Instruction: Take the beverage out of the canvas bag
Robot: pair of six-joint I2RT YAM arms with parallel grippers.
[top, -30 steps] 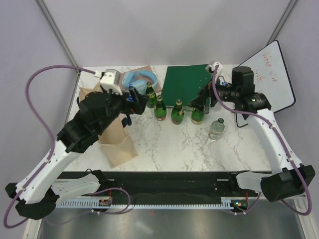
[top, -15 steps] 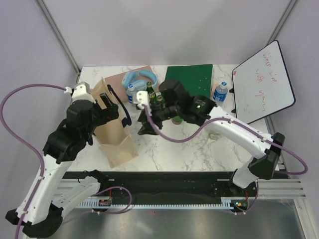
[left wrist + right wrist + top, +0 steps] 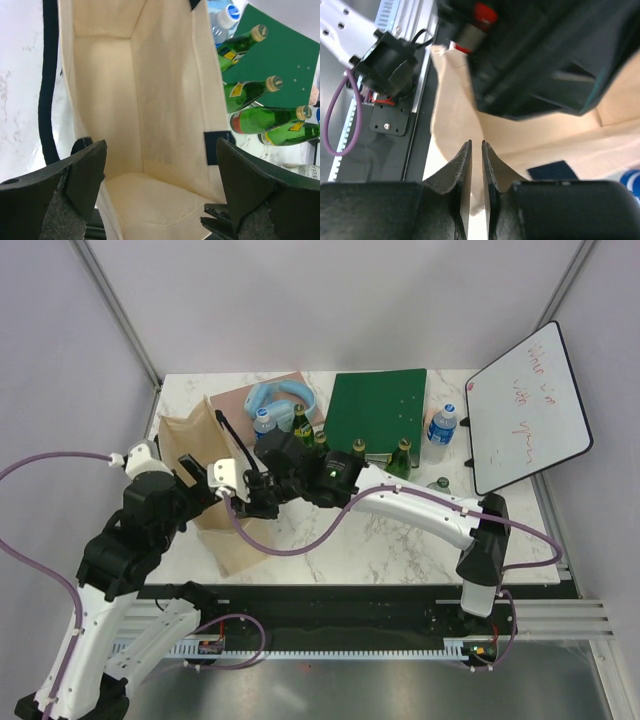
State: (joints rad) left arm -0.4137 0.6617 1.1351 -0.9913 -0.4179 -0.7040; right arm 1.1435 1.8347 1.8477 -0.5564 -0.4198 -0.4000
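Note:
The canvas bag (image 3: 236, 540) stands at the table's left, beige with navy handles (image 3: 233, 443). My left gripper (image 3: 198, 474) hangs over its mouth, open wide. In the left wrist view the gripper (image 3: 161, 150) looks down into the bag (image 3: 150, 100), and what shows of the inside is bare cloth. No beverage is in view inside the bag. My right gripper (image 3: 238, 498) reaches across from the right to the bag's near-right rim. In the right wrist view it (image 3: 475, 144) is shut, a thin slit between its fingers, with the bag's cloth (image 3: 451, 100) at its tips.
Several green glass bottles (image 3: 321, 443) stand in a row right of the bag, with a water bottle (image 3: 262, 422) behind them. A green binder (image 3: 378, 408), another water bottle (image 3: 440, 425), a clear bottle (image 3: 440, 483), a whiteboard (image 3: 525, 405) and a blue ring (image 3: 283, 395) lie beyond.
My right arm swung from the bottles at the right across to the bag, and its gripper went from open to shut. My left arm drew back toward the near left, still open.

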